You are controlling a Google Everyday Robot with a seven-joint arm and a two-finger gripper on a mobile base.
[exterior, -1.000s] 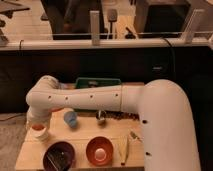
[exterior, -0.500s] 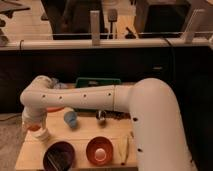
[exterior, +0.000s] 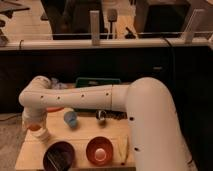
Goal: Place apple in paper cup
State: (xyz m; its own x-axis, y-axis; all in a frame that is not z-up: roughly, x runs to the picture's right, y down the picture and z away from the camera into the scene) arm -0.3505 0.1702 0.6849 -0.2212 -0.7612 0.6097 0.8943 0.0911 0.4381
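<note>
My gripper (exterior: 35, 126) hangs at the left end of the worktop (exterior: 85, 131), at the end of my white arm (exterior: 90, 97) that reaches across from the right. Between my fingers I see a small orange-yellow round thing, which I take for the apple (exterior: 34, 127), and my fingers are open around it. Directly below it, and maybe touching it, stands the paper cup (exterior: 42, 134), white and short, near the left edge. I think the step in hand is the placing itself: the apple is over the mouth of the cup, but I cannot tell if it sits inside already. The next move calls for a gentle drawing back of my open fingers, because the cup is light and can tip easily. Further out are a light-blue cup (exterior: 70, 119), a dark bowl (exterior: 59, 155), an orange bowl (exterior: 99, 150) and a green tray (exterior: 100, 82) behind my arm.
</note>
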